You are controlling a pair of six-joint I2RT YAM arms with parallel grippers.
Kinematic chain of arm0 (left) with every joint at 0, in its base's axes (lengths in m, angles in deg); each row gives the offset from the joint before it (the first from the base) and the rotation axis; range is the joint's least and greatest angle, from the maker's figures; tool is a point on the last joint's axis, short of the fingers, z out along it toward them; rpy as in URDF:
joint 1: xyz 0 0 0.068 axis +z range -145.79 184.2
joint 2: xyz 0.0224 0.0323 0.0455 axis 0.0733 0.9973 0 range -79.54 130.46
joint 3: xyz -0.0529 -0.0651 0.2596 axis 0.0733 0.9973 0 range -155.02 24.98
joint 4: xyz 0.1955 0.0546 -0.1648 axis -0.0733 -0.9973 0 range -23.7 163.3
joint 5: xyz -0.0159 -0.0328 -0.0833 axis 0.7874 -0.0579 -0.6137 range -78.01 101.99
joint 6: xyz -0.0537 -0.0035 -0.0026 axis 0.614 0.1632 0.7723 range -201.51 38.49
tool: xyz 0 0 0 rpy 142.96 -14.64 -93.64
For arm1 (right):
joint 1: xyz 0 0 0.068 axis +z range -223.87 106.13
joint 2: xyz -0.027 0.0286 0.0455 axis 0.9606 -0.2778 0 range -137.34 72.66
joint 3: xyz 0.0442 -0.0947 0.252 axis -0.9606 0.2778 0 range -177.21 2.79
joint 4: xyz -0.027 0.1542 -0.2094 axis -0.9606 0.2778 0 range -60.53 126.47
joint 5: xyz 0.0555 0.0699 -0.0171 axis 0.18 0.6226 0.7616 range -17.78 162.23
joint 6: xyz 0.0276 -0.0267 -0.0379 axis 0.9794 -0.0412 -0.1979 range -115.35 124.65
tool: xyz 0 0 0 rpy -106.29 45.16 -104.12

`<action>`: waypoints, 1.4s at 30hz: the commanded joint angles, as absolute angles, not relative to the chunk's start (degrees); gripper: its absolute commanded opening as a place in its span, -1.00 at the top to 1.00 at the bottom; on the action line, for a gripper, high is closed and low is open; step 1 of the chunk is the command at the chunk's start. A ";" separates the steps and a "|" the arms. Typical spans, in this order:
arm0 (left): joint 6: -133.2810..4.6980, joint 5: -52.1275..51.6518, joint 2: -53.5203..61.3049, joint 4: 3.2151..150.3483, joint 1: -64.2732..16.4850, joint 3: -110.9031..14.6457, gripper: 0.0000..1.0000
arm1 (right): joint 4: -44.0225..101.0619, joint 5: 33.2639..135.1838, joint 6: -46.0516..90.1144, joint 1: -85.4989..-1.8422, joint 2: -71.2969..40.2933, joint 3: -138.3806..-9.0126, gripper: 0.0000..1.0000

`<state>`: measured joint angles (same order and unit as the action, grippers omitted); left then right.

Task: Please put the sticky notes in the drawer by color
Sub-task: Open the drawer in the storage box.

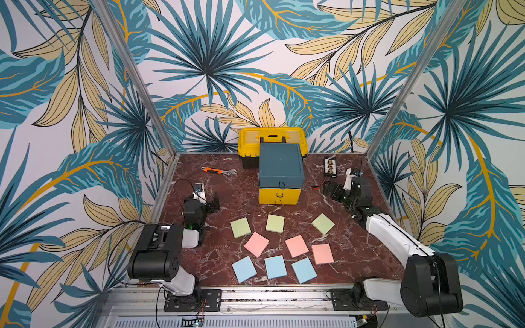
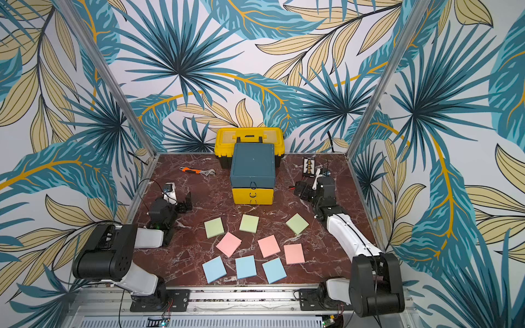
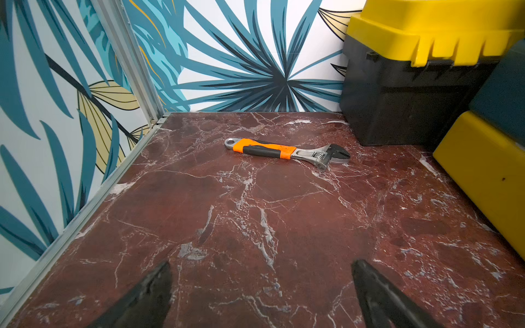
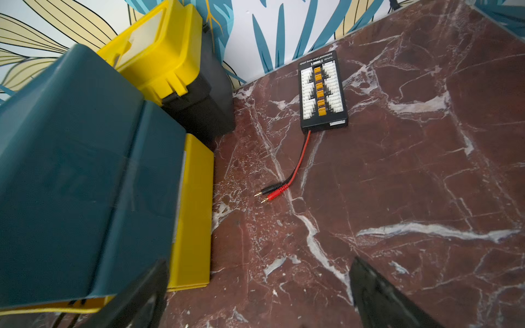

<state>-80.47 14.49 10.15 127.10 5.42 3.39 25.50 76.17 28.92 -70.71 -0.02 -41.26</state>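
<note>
Three light blue sticky notes [image 1: 275, 267] lie in a row on the marble counter [image 1: 216, 255], farthest out in front of the three-drawer chest [image 1: 280, 176]. Three pink sticky notes [image 1: 297, 246] lie between them and three light green sticky notes [image 1: 275, 223], which are nearest the chest. Well to the chest's left the left claw [image 3: 261, 269] hovers with jaws apart and empty, facing an orange-handled adjustable wrench [image 3: 287, 150], while the right claw [image 4: 258, 265], likewise spread and empty, sits just beside the chest's right side near a black charging board [image 4: 323, 91]; a yellow toolbox [image 1: 272, 139] stands right behind the chest.
</note>
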 commanded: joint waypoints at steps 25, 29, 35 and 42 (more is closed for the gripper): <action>-76.49 24.74 -3.54 114.25 5.52 2.05 -0.99 | 22.59 92.94 40.46 -70.66 0.94 -44.46 -0.92; -67.39 26.25 -6.39 92.12 5.59 -8.77 -1.00 | 22.60 92.20 43.10 -70.71 0.58 -44.75 -0.59; -63.61 20.55 -11.21 82.05 4.85 -13.76 -0.99 | 21.84 96.76 49.20 -70.33 2.36 -43.27 -0.57; -60.72 14.06 -17.09 79.36 2.25 -11.82 0.17 | 22.32 91.61 53.06 -63.76 11.89 -35.25 -0.48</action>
<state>-62.53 19.28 -15.99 83.71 3.06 -12.48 21.96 93.74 50.69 -66.06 8.83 -37.91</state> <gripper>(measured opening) 0.517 0.751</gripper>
